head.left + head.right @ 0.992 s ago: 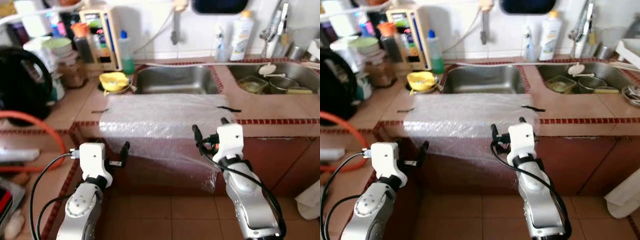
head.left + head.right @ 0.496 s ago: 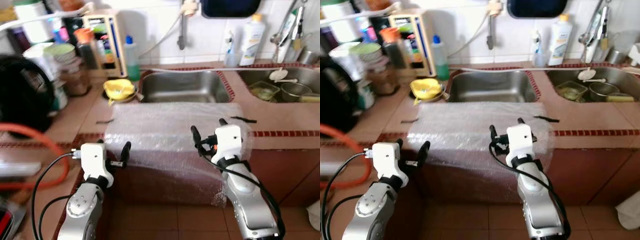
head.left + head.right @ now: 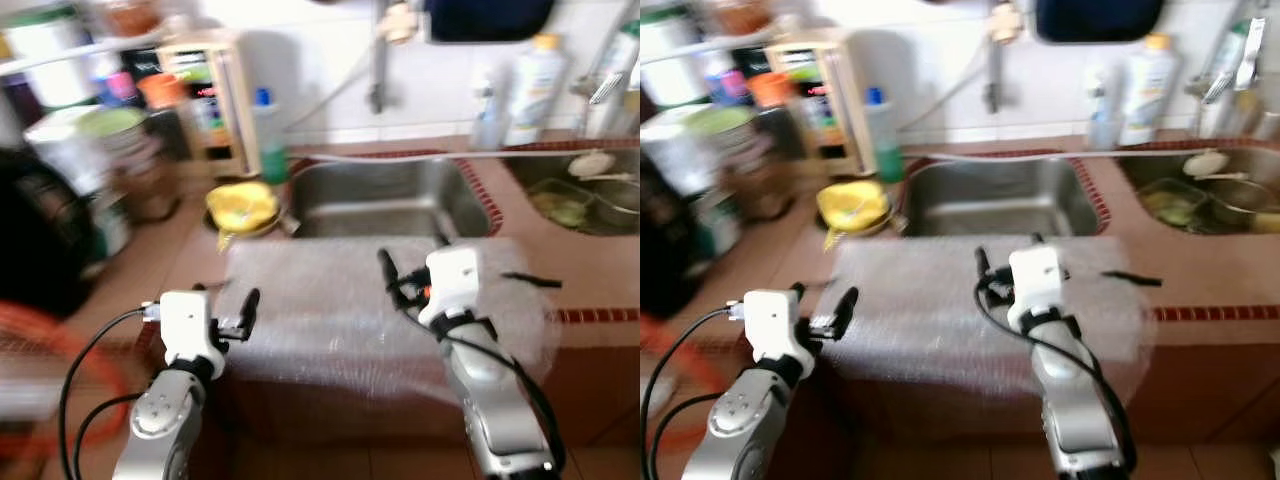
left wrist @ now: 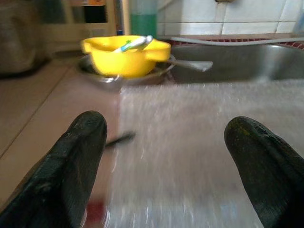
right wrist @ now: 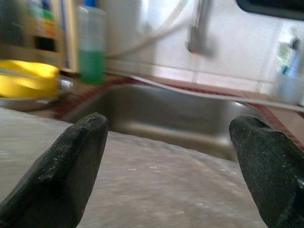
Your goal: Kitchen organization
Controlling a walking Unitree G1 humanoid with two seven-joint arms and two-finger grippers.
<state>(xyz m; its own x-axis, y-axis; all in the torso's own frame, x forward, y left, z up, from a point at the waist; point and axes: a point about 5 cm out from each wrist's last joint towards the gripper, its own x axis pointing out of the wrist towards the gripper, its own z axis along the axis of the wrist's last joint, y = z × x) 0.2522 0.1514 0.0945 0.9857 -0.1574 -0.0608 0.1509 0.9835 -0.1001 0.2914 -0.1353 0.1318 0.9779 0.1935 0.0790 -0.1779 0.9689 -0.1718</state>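
A sheet of clear bubble wrap (image 3: 340,310) lies on the tiled counter in front of the left sink (image 3: 390,195) and hangs over the counter's front edge. My left gripper (image 3: 225,300) is open at the sheet's left end, its fingers (image 4: 80,142) spread just above the wrap. My right gripper (image 3: 412,255) is open over the middle of the sheet, pointing at the sink, with nothing between its fingers (image 5: 76,156). A yellow bowl (image 4: 126,50) holding a small utensil sits on a metal plate left of the sink.
A green soap bottle (image 3: 266,135) and a wooden rack (image 3: 205,100) stand behind the bowl. Jars and a black round appliance (image 3: 40,250) crowd the left counter. The right sink (image 3: 590,200) holds dishes. A black strip (image 3: 530,281) lies at the wrap's right end.
The camera has moved closer to the counter, so the sink and wrap look bigger and lower. Both grippers now reach over the wrap instead of in front of it. Both stay open.
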